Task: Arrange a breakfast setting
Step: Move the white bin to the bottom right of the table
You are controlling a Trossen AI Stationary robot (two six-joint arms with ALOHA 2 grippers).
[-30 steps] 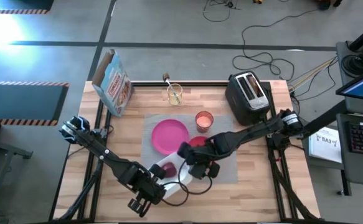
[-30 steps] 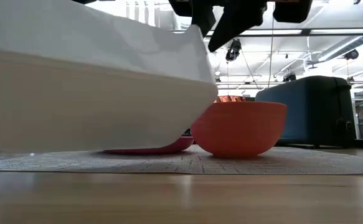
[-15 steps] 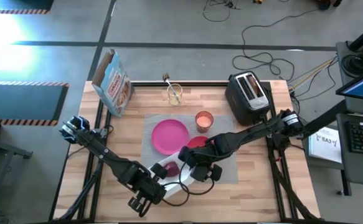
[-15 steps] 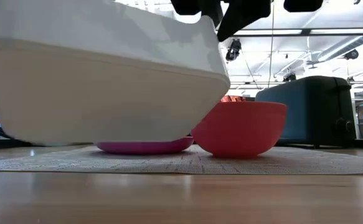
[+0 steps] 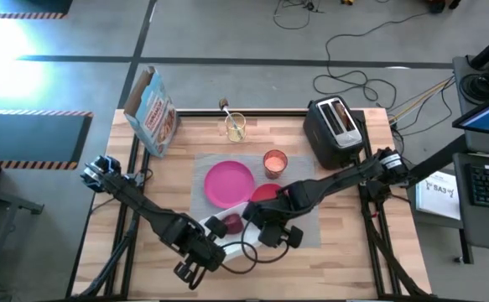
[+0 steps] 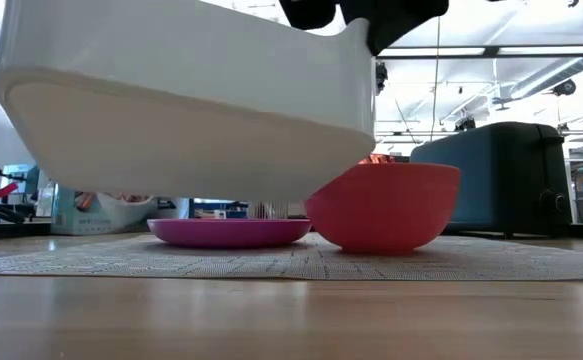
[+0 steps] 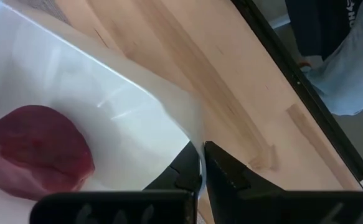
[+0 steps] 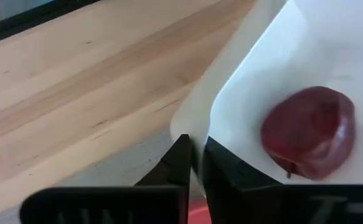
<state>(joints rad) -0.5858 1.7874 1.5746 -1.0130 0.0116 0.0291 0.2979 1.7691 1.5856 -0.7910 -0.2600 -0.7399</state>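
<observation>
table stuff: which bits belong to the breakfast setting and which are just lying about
Breakfast setting: grey placemat, pink plate, red-orange bowl, orange-tinted cup, dark-red fruit.

Lying about: black toaster, cereal box, glass jar.

Held up in both grippers: white tray.

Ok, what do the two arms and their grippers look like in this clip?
Both are dark, near-black jointed arms. The left gripper and the right gripper each end in two slim, flat black fingers set side by side. A black cable loops in the air near the right arm's wrist. Some pale markings are visible.
</observation>
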